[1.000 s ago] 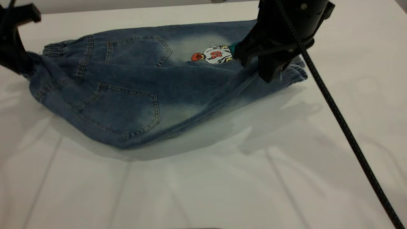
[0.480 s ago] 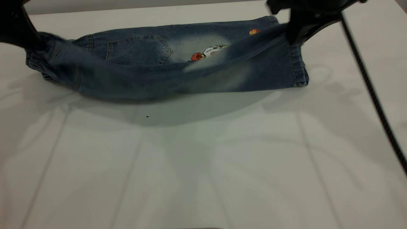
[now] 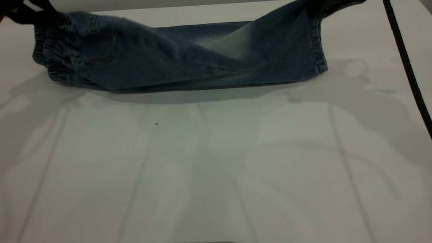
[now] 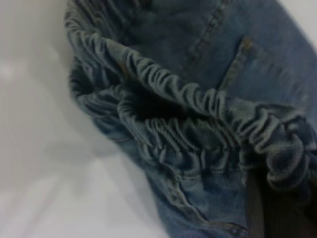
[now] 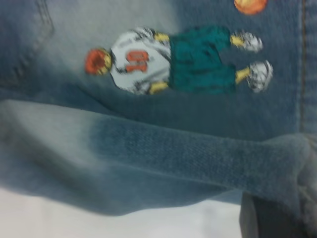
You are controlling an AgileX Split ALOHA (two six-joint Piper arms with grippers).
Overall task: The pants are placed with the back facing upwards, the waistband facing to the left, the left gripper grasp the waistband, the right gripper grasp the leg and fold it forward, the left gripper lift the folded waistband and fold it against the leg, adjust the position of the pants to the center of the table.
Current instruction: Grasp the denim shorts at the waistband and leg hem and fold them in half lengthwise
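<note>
With the left gripper (image 3: 20,13) pinching the waistband (image 4: 198,144) and the right gripper (image 3: 332,4) pinching the plain leg (image 5: 163,153), both should carry it level over the printed leg at the tabletop's (image 3: 216,168) far edge, hems matched.

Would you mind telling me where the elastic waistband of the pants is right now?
In the exterior view the waistband is at the far left of the table, bunched just below the left pincer, which lifts its upper edge.
</note>
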